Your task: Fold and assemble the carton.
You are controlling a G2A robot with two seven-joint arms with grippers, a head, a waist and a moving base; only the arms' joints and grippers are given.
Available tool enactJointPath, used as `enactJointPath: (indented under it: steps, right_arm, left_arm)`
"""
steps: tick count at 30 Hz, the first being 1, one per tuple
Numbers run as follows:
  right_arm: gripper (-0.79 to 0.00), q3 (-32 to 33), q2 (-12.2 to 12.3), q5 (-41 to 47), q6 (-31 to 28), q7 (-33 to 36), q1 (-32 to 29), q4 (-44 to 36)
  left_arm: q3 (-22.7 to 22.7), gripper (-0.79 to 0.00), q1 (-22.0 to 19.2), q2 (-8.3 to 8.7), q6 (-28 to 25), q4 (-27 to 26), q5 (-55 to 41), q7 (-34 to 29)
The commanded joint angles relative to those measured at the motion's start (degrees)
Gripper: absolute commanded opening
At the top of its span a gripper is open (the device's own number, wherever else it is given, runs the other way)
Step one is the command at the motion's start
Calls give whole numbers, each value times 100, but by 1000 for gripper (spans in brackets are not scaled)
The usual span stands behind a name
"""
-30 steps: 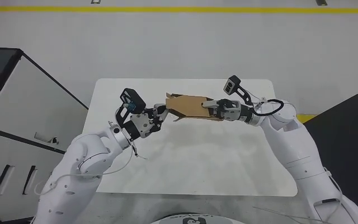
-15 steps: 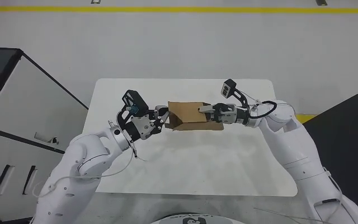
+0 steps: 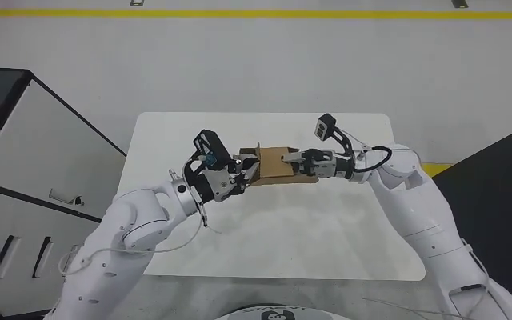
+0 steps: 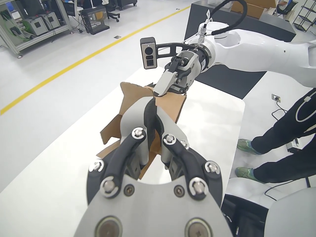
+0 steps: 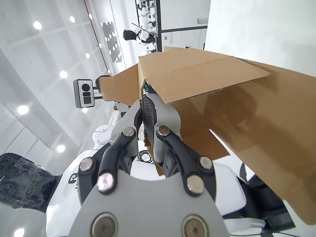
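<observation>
Left gripper [image 3: 248, 168]: fingers pinched nearly together on a cardboard wall at the left end of the carton [image 3: 276, 163]. Right gripper [image 3: 290, 160]: fingers clamped just as thin on a cardboard edge at the right end.

Count: one carton, two grippers, one white table [image 3: 320, 240].

Carton is brown and partly opened, with flaps splayed. It spans between the grippers over the far middle of the table. Its interior is mostly hidden. It seems lifted off the tabletop, though that is hard to judge from above.
</observation>
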Motion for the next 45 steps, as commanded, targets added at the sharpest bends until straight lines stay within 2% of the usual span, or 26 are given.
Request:
enactJointPath:
  steps: [1, 10, 20, 26, 45]
  right_arm:
    - [-785, 32, 1, 62, -36, -8, -6, 23]
    - [-785, 183, 3, 441, -265, 122, -16, 122]
    - [-785, 291, 2, 789, -609, 533, -19, 190]
    - [-785, 258, 21, 629, -592, 813, 14, 185]
    - [-785, 230, 81, 342, -520, 1124, -39, -5]
  left_arm:
    - [-44, -785, -15, 1, 47, 49, -4, 20]
    - [-306, -785, 63, 26, 80, 156, -66, 24]
    - [-285, -785, 73, 21, 120, 237, -80, 66]
    - [-288, -785, 50, 18, 160, 221, -62, 93]
    - [-293, -785, 71, 18, 172, 180, -41, 81]
